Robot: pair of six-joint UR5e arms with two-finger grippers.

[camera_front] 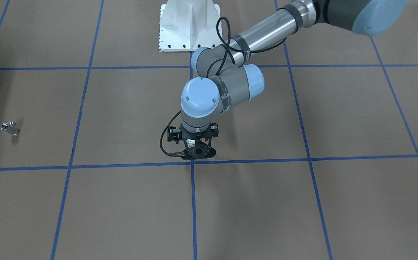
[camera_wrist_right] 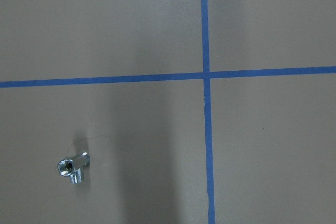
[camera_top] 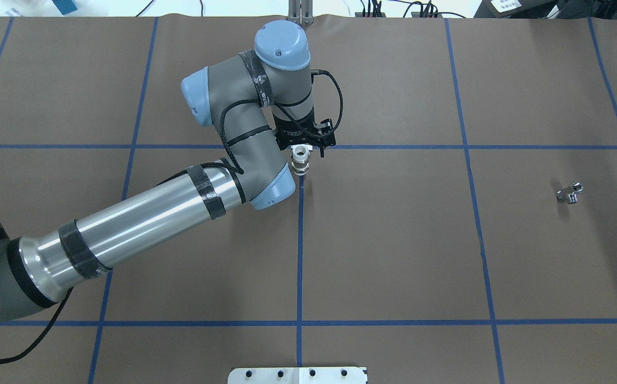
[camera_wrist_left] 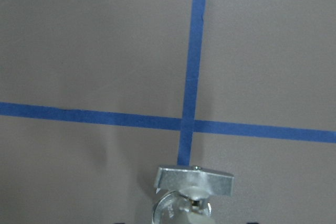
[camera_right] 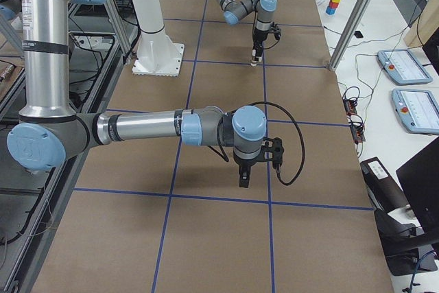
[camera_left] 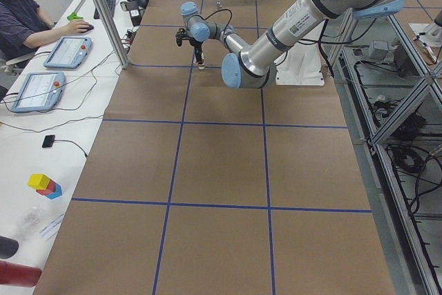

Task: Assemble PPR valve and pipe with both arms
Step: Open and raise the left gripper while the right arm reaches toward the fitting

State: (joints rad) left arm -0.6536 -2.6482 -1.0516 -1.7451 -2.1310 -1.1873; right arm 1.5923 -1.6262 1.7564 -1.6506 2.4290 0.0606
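My left gripper (camera_top: 303, 152) points down over a crossing of blue tape lines and is open over a white and silver valve (camera_top: 301, 160). The valve's silver handle (camera_wrist_left: 194, 179) shows at the bottom of the left wrist view. The gripper also shows in the front view (camera_front: 196, 155). A small silver fitting (camera_top: 570, 193) lies alone on the brown table far to my right, also in the front view (camera_front: 10, 128) and the right wrist view (camera_wrist_right: 73, 168). My right gripper (camera_right: 243, 180) hangs above the table in the exterior right view only; I cannot tell if it is open.
The white bolted pedestal (camera_front: 189, 27) stands at the robot's edge of the table. Blue tape lines (camera_top: 300, 256) divide the brown cover into squares. An operator (camera_left: 21, 18) sits at a side desk behind an aluminium post (camera_left: 103, 12).
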